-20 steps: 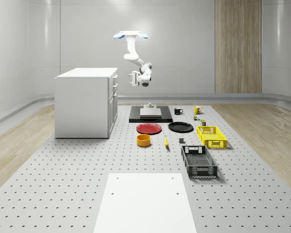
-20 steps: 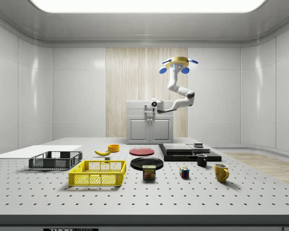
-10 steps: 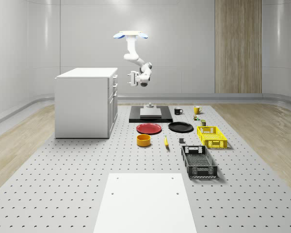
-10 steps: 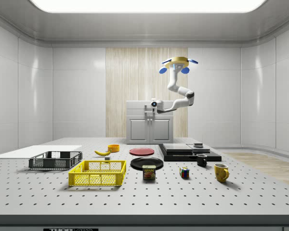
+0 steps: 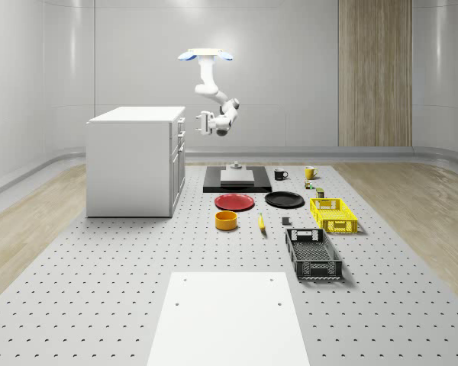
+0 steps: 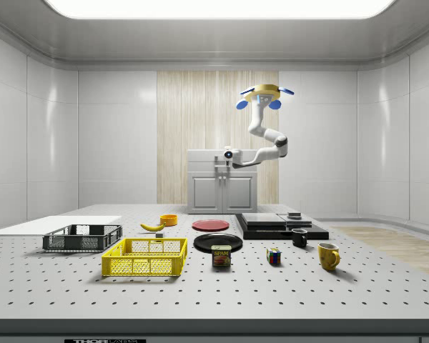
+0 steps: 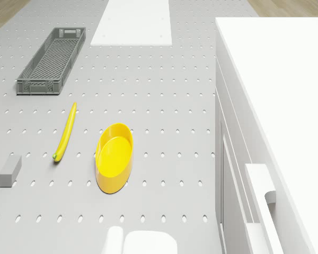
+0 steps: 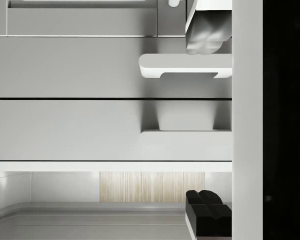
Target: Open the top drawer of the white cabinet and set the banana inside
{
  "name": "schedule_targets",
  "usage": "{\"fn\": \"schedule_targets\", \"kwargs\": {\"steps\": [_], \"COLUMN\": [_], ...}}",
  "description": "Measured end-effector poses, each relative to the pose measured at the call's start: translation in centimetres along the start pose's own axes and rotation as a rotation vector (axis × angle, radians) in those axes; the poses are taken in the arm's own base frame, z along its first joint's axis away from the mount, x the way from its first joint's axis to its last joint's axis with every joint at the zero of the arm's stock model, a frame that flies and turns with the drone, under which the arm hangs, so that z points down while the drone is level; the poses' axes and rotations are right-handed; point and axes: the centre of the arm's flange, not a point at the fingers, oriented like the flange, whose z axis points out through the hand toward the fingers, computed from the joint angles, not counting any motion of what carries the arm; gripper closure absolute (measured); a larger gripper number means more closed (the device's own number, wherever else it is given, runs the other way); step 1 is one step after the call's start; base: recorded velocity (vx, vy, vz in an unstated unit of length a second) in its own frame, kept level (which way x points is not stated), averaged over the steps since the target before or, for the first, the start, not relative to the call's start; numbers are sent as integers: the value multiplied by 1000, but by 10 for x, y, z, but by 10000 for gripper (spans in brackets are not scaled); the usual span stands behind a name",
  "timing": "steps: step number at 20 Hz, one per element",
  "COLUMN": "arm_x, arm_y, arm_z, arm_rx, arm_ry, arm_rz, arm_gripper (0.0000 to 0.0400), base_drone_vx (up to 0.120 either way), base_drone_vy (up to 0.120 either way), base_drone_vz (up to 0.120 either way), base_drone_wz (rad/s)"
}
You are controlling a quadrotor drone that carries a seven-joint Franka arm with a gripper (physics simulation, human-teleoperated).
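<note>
The drone (image 5: 206, 55) hovers above the table (image 5: 99, 290), beside the white cabinet (image 5: 133, 164) on the side its drawers face. The arm bends down and holds the gripper (image 5: 204, 123) level with the top drawer (image 8: 70, 130), close to its front. The 2 fingers (image 8: 208, 216) are spread apart, grasping nothing, with 2 drawer handles (image 8: 185, 65) in the wrist view. The 1 banana (image 7: 65, 132) lies on the table between 1 yellow bowl (image 7: 115, 156) and 1 grey crate (image 7: 52, 60). Also there: 2 plates (image 5: 234, 201), 2 mugs (image 6: 328, 255) and 1 yellow crate (image 5: 333, 214).
</note>
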Motion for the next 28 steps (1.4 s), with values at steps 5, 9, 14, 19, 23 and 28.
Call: {"fn": "schedule_targets", "kwargs": {"steps": [5, 9, 14, 19, 23, 28], "arm_x": [1, 5, 9, 10, 6, -1], "arm_y": [1, 5, 9, 10, 15, 22], "arm_z": [17, 27, 40, 56, 63, 66], "arm_rx": [0, 0, 0, 0, 0, 0], "arm_ry": [0, 0, 0, 0, 0, 0], "arm_rz": [0, 0, 0, 0, 0, 0], "arm_gripper": [0, 0, 0, 0, 0, 0], "base_drone_vx": [0, 0, 0, 0, 0, 0], "base_drone_vy": [0, 0, 0, 0, 0, 0], "base_drone_vz": [0, 0, 0, 0, 0, 0], "base_drone_wz": [0, 0, 0, 0, 0, 0]}}
